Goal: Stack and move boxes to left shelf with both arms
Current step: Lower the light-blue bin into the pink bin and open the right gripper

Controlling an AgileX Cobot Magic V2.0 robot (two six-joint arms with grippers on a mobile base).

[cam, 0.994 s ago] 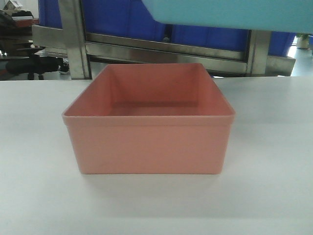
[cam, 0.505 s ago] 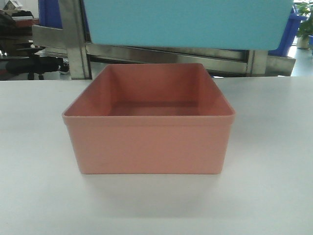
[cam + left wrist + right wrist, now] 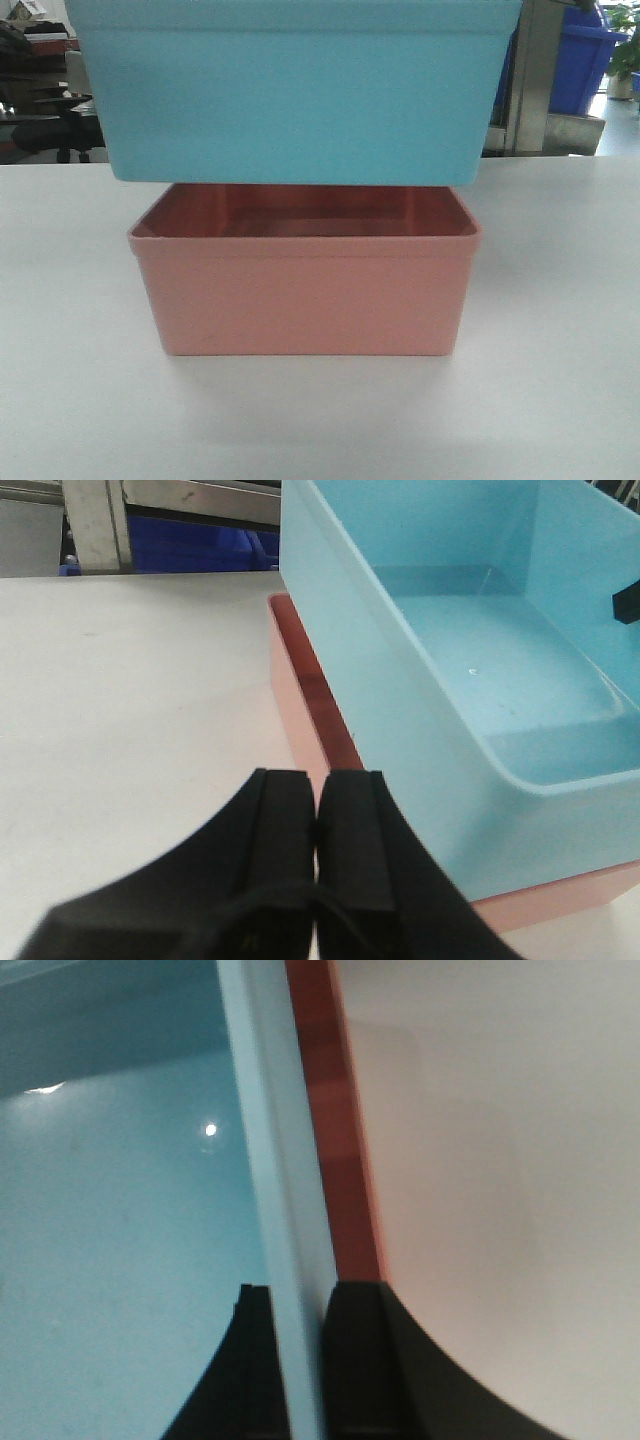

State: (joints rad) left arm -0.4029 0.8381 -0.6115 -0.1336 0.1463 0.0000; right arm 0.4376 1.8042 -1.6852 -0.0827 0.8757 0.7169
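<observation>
blue bin (image 3: 300,95) over pink bin (image 3: 305,295), wrist view, right gripper (image 3: 300,1295) clamping wall

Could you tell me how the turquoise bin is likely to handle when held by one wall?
The turquoise bin is empty, so probably light. Its walls look thin and smooth, so it may flex or slip in the right gripper, which pinches one wall only.

Front view: overhead light is falling flat and even, the white table (image 3: 560,330) is washing out slightly, and the pink bin (image 3: 305,295) is casting only a faint soft shadow in front. Right wrist view is blurring throughout, with two lamp spots glaring off the turquoise bin (image 3: 120,1220) floor. Left wrist view: the left gripper (image 3: 316,785) is sitting out of focus up close.
</observation>
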